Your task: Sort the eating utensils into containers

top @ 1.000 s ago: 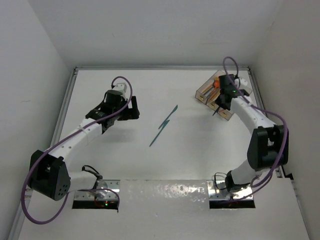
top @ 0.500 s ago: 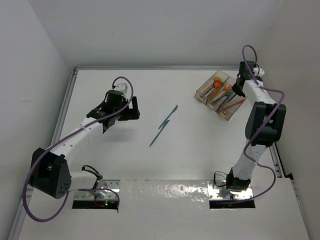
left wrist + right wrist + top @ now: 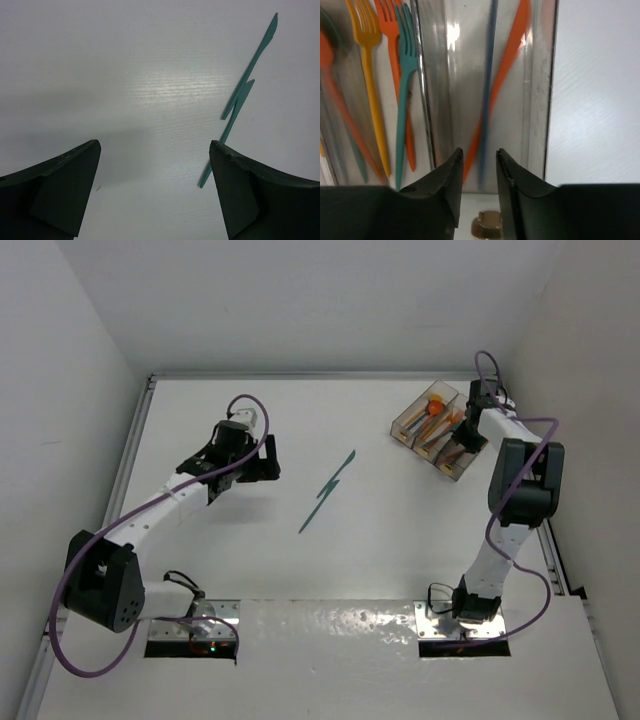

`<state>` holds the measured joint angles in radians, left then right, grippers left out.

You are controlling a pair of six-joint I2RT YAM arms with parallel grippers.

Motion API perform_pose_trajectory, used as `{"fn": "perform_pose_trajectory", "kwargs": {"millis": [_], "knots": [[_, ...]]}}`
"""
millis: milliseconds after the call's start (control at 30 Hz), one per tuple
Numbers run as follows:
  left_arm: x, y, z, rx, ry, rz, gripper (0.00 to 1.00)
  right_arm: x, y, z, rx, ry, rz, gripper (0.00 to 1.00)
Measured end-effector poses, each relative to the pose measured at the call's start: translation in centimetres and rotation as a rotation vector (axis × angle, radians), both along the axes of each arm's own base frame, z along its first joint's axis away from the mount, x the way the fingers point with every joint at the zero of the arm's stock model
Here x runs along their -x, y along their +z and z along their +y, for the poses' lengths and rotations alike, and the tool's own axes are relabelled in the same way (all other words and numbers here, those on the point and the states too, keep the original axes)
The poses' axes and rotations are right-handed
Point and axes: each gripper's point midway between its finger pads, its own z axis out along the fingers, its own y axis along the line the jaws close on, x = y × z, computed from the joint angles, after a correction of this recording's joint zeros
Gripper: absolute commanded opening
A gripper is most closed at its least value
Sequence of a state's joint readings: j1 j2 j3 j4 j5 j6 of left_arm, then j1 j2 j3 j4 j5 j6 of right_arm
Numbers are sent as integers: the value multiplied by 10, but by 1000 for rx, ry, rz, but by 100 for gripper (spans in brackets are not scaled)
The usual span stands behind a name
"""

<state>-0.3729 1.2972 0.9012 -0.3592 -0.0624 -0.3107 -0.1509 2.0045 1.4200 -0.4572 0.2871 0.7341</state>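
Two teal knives (image 3: 341, 472) (image 3: 313, 512) lie end to end on the white table's middle. In the left wrist view they (image 3: 255, 55) (image 3: 235, 112) lie ahead and to the right of my left gripper (image 3: 155, 145), which is wide open, empty and well above bare table. The three-bin tray (image 3: 408, 420) stands at the back right. My right gripper (image 3: 478, 152) hovers over its rightmost bin (image 3: 540, 100), jaws slightly apart and empty. That bin holds a blue knife (image 3: 489, 75) and an orange knife (image 3: 507, 65). The middle bin holds yellow (image 3: 370, 85), orange and teal forks (image 3: 404, 75).
The leftmost bin shows an orange spoon (image 3: 330, 75), blurred. White walls close in the table at the back and both sides. The right arm (image 3: 520, 480) stands folded upright beside the tray, near the right wall. My left gripper (image 3: 262, 458) is at the table's left middle.
The right arm shifted a little to the right over the tray and lowered. The blue knife that stuck out over the tray's edge now lies in the rightmost bin. The left arm barely moved.
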Motion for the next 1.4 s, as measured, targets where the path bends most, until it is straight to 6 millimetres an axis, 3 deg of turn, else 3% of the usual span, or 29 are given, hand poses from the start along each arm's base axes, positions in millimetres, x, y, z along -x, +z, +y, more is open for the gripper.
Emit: {"fn": "perform_pose_trajectory", "kwargs": {"millis": [100, 233, 367, 467, 533, 733, 767, 833, 967, 1167, 1400], "knots": [[0, 0, -1, 4, -5, 3, 89, 8, 13, 7, 12, 12, -9, 41], [1, 0, -2, 8, -10, 5, 89, 4, 58, 29, 59, 53, -99, 44], [1, 0, -2, 9, -8, 4, 89, 8, 102, 81, 81, 139, -205, 45], [0, 1, -1, 9, -5, 2, 89, 24, 109, 134, 61, 221, -231, 46], [0, 2, 0, 11, -2, -3, 89, 39, 99, 170, 33, 274, -217, 47], [0, 17, 3, 20, 8, -45, 89, 104, 43, 264, 1, 426, -80, 50], [0, 19, 3, 22, 10, -54, 89, 109, 38, 273, 1, 441, -69, 50], [0, 24, 4, 26, 15, -68, 89, 125, 20, 310, -12, 491, -26, 51], [0, 27, 5, 28, 20, -78, 89, 140, -1, 354, -37, 535, 16, 51], [0, 30, 9, 19, 41, -91, 89, 147, -19, 397, -95, 554, 48, 49], [0, 35, 14, 12, 62, -111, 89, 154, -42, 403, -131, 519, 111, 41]]}}
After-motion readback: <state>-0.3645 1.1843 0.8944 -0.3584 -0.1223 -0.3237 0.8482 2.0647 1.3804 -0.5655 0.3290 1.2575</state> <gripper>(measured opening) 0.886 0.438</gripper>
